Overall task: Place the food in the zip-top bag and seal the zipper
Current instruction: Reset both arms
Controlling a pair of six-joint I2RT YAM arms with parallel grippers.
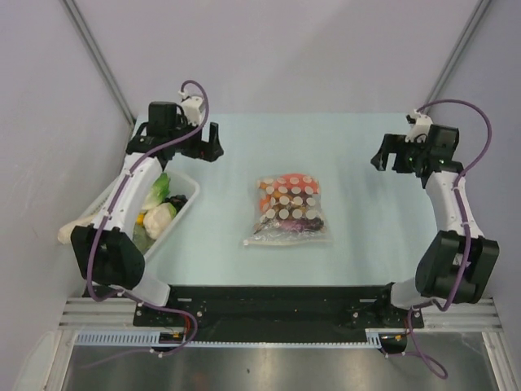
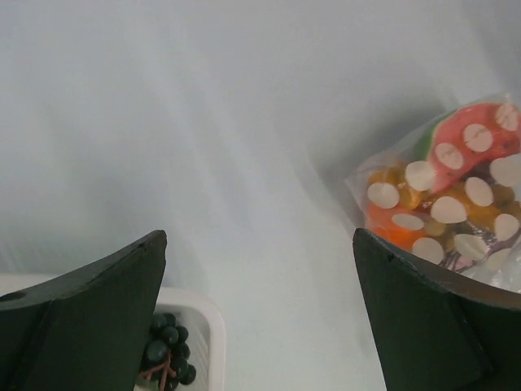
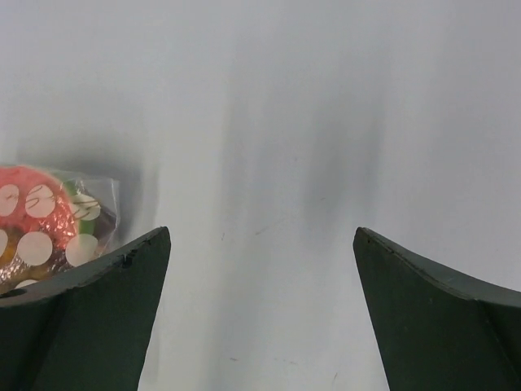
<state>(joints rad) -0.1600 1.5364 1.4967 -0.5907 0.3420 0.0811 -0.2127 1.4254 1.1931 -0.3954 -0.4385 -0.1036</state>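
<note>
The zip-top bag (image 1: 289, 210) lies flat in the middle of the table, clear with white dots. Inside it is red, orange and dark purple food (image 1: 285, 199). A flat strip runs along the bag's near edge (image 1: 286, 241), and I cannot tell whether this zipper is sealed. My left gripper (image 1: 201, 147) hovers open to the bag's far left, with nothing between its fingers. My right gripper (image 1: 392, 156) hovers open and empty to the bag's far right. The left wrist view has the bag (image 2: 456, 204) at its right edge beyond the open gripper (image 2: 259, 236). In the right wrist view the bag (image 3: 49, 220) shows at the left, beside the open gripper (image 3: 262, 232).
A white tray (image 1: 189, 198) sits at the table's left under the left arm, holding green, white and yellow toy vegetables (image 1: 159, 213). Dark grapes (image 2: 167, 350) lie in the tray's corner (image 2: 207, 326). Grey walls close in the table at the back and sides.
</note>
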